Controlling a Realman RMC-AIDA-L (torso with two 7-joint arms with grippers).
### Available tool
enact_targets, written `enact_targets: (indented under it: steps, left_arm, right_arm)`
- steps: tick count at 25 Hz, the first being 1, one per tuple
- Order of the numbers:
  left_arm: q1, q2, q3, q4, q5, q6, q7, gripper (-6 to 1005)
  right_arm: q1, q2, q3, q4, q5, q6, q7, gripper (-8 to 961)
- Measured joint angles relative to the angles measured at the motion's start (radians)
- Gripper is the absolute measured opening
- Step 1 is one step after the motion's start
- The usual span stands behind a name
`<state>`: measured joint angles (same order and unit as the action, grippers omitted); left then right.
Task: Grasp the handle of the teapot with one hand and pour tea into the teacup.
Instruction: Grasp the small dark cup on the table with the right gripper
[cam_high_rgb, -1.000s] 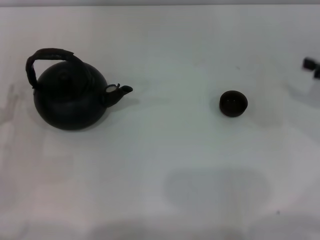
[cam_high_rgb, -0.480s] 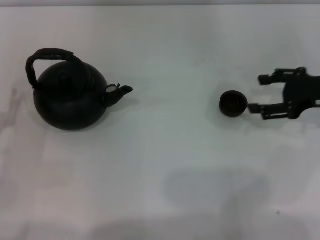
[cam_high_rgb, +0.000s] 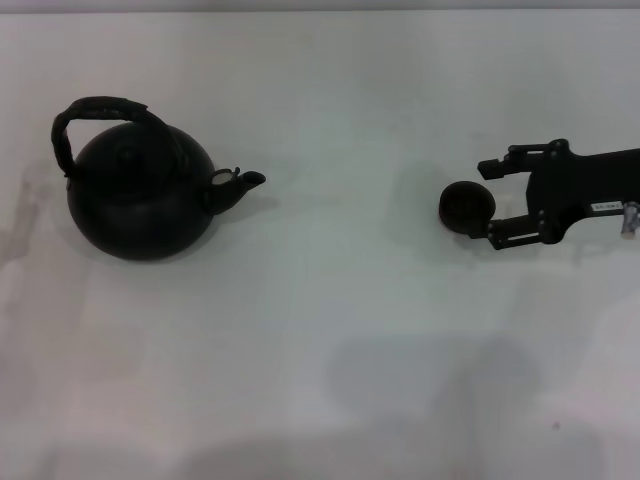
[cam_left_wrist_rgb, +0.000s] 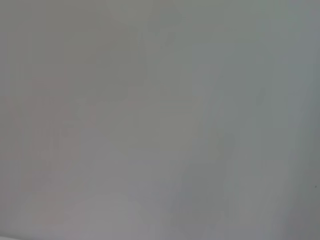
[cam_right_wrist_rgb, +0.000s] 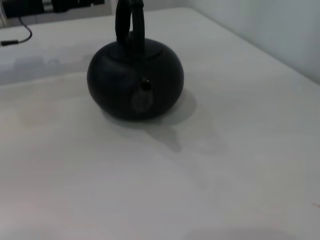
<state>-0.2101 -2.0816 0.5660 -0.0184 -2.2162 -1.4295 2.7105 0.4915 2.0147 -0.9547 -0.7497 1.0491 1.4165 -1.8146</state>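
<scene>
Right gripper (cam_high_rgb: 485, 200) at the teacup (cam_high_rgb: 466, 207), teapot (cam_high_rgb: 140, 195) far across the table (cam_high_rgb: 350, 330).
Its fingers spread apart flank the cup near the right edge; the teapot's handle (cam_high_rgb: 95, 115) lies well leftward, nearer the unseen left arm.

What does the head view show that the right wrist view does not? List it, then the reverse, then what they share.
Only the head view shows the teacup and the right end effector, open, its fingers either side of the cup. Only the right wrist view shows the dark equipment and cable beyond the table's far edge. Both show the teapot with its arched handle and spout, standing on the white table.
</scene>
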Motion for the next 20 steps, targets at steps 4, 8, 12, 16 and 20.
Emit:
enact_targets:
  steps: [4,8,12,16,20]
  left_arm:
    - [0.000,0.000,0.000,0.000,0.001,0.000,0.000,713]
    - [-0.001,0.000,0.000,0.000,0.001,-0.001,0.000,714]
    - [-0.001,0.000,0.000,0.000,0.001,-0.002,0.000,714]
    - [0.001,0.000,0.000,0.000,0.001,-0.002,0.000,714]
    - [0.003,0.000,0.000,0.000,0.001,-0.009,0.000,713]
  right_arm:
    - [0.010,0.002,-0.046,0.000,0.000,-0.044,0.001,783]
    - [0.018,0.003,-0.104,0.001,0.009,-0.095,0.001,780]
    - [0.028,0.004,-0.161,0.001,0.010,-0.135,0.004,777]
    - [0.034,0.004,-0.210,0.001,0.010,-0.173,0.019,774]
    - [0.038,0.004,-0.224,0.001,0.010,-0.185,0.023,771]
